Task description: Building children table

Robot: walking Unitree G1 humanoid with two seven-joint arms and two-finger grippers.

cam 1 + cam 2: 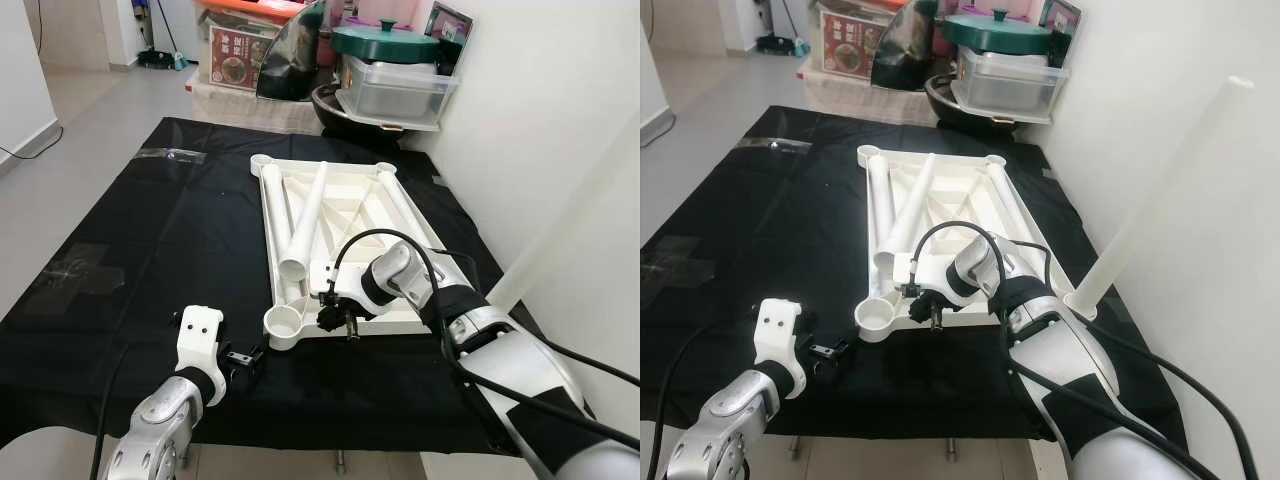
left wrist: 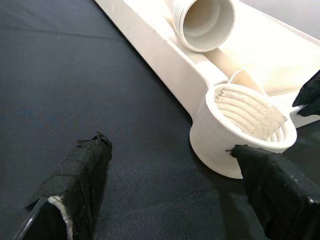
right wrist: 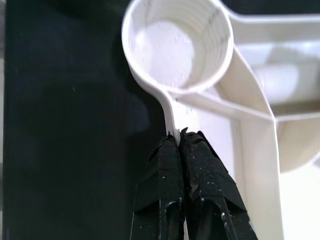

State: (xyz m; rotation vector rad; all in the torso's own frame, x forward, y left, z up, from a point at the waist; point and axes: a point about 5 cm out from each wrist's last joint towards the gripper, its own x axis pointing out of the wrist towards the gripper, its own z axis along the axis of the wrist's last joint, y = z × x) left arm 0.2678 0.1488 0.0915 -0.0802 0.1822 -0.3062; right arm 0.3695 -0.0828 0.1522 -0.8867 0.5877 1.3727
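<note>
A white plastic tabletop lies upside down on a black cloth. Several white tube legs rest loose on its underside. A threaded corner socket sits at its near left corner. My right gripper is shut on the thin front rim just beside that socket; it also shows in the left eye view. My left gripper hovers low over the cloth, just left of the socket. It is open, its fingers wide apart with nothing between them.
Another white leg stands upright in the tabletop's near right corner socket. Storage boxes and a green-lidded pot crowd the far end. The cloth's near edge drops off below my arms. Bare floor lies left.
</note>
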